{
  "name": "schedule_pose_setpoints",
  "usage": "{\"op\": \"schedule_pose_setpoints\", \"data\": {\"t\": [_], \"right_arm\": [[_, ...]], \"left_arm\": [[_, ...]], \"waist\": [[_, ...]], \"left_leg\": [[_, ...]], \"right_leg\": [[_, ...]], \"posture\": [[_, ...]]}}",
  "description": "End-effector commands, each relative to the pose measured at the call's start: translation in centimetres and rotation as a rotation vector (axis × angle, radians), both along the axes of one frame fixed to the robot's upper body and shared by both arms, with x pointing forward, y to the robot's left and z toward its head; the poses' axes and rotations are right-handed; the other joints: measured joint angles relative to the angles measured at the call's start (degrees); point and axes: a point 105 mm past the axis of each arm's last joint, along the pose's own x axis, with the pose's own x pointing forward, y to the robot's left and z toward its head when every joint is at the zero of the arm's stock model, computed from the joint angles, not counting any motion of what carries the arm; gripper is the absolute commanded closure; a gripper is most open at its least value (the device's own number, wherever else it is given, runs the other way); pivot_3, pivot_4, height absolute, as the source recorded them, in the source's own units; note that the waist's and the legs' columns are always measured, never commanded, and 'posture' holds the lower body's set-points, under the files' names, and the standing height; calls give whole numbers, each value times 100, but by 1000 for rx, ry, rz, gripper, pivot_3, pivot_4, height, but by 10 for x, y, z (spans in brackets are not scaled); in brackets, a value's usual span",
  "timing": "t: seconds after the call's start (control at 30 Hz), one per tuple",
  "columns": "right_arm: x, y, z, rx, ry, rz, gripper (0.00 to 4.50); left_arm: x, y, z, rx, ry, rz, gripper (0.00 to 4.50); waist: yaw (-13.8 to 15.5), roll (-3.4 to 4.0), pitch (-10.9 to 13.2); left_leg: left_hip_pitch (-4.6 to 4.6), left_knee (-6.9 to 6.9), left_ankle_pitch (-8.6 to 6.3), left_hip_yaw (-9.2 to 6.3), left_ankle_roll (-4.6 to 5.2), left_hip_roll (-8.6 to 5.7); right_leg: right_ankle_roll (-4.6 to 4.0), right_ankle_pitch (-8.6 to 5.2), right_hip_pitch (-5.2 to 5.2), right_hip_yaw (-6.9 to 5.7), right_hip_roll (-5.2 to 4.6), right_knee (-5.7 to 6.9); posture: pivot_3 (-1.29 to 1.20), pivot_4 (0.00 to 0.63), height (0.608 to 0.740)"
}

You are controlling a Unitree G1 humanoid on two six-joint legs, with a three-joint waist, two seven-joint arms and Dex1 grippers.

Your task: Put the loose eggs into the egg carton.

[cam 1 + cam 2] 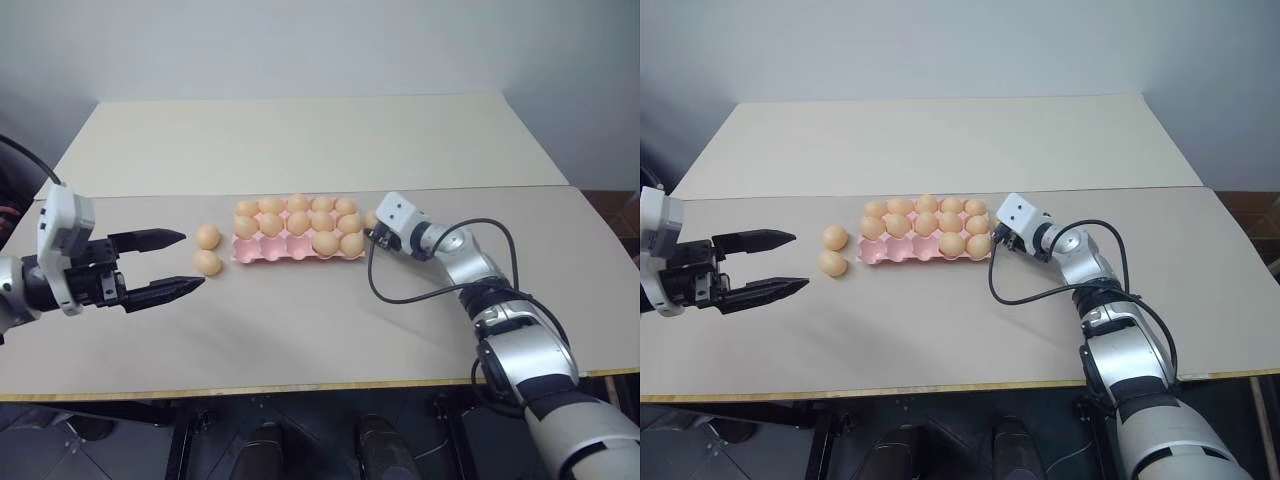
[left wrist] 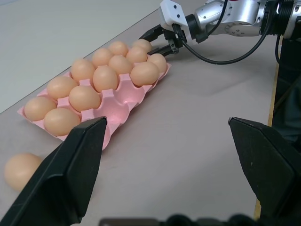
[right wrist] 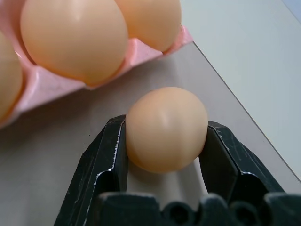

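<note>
One pale-tan egg (image 3: 165, 128) (smooth, oval) pinched btwn right fingers (image 3: 107, 162).

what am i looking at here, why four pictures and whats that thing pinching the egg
This is a two-armed robot at a pale table, each arm ending in a gripper of two black fingers. The two wide pictures come from cameras in its head, looking down. The other two come from cameras on its wrists, looking along the fingers.

On the table lies a flat pink moulded egg carton, mostly filled with pale orange-tan eggs. Two loose eggs lie beside its left end.

The right gripper is closed on a third loose egg at the carton's right end. The left gripper is open, near the two loose eggs, holding nothing.
</note>
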Motion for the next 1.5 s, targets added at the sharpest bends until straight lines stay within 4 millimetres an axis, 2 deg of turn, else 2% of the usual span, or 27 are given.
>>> {"op": "schedule_pose_setpoints", "data": {"t": [0.03,0.1,0.17,0.33,0.37,0.43,0.53,0.73,1.0,1.1,1.23,1.27,1.4,1.5], "right_arm": [[0,-16,35,14,-115,-48,2452],[-5,-16,54,35,-168,-44,2452],[-14,-6,72,70,-206,-4,2452],[-48,43,107,145,-237,188,2452],[-57,61,109,151,-223,252,2452],[-70,82,109,155,-200,335,2452],[-76,103,104,157,-177,374,2452],[-81,140,67,75,-88,432,2452],[-77,155,40,27,-6,434,2452],[-75,156,42,33,-9,430,1582],[-71,155,55,63,-51,400,196],[-71,155,60,73,-66,395,19],[-78,150,89,115,-133,403,19],[-90,133,119,203,-153,417,19]], "left_arm": [[2,-1,10,5,-53,-5,0],[2,-1,10,3,-50,-9,0],[2,-1,10,2,-45,-13,0],[3,0,11,-6,-36,-19,0],[3,-1,11,-7,-36,-20,0],[4,-1,11,-8,-36,-22,0],[3,-2,11,-9,-33,-25,0],[-1,-1,8,-7,-22,-17,0],[-2,-2,8,-6,-26,-9,0],[-2,-3,7,-6,-27,-9,0],[-3,-3,7,-8,-26,-10,0],[-3,-3,7,-8,-25,-10,0],[-2,-2,6,-11,-24,-9,0],[0,-1,7,-12,-28,1,0]], "waist": [[3,0,0],[4,0,0],[-18,0,0],[-70,0,0],[-68,0,0],[-56,0,0],[-21,0,0],[3,0,0],[2,0,0],[-1,0,0],[-4,0,0],[-3,0,0],[4,0,0],[9,0,0]], "left_leg": [[-2,0,0,0,0,0],[-4,0,0,0,0,0],[-6,0,0,0,0,0],[1,-1,-1,3,1,15],[1,-1,-1,3,1,18],[1,-1,-1,3,1,19],[0,0,-1,4,1,18],[-1,0,-1,3,1,18],[0,0,-1,4,1,18],[-1,-1,-1,4,1,18],[-1,-1,-1,4,0,18],[0,-1,-1,3,0,18],[-3,-1,-1,4,0,18],[-5,-1,-1,3,0,18]], "right_leg": [[0,0,-2,0,0,0],[0,0,-4,0,0,0],[0,0,-6,2,0,1],[0,0,-10,10,16,10],[0,0,-10,10,19,11],[0,0,-9,9,20,11],[0,0,-9,9,19,9],[0,0,-14,9,19,11],[-1,0,-14,9,20,10],[-1,0,-16,10,20,11],[-1,0,-16,10,20,11],[-1,0,-16,10,20,12],[-1,0,-17,10,20,11],[-1,0,-19,10,20,10]], "posture": [[0,150,740],[0,150,740],[0,150,740],[0,150,740],[0,150,740],[0,150,740],[0,150,740],[0,150,740],[0,150,740],[0,150,740],[0,150,740],[0,150,740],[0,150,740],[0,150,740]]}}
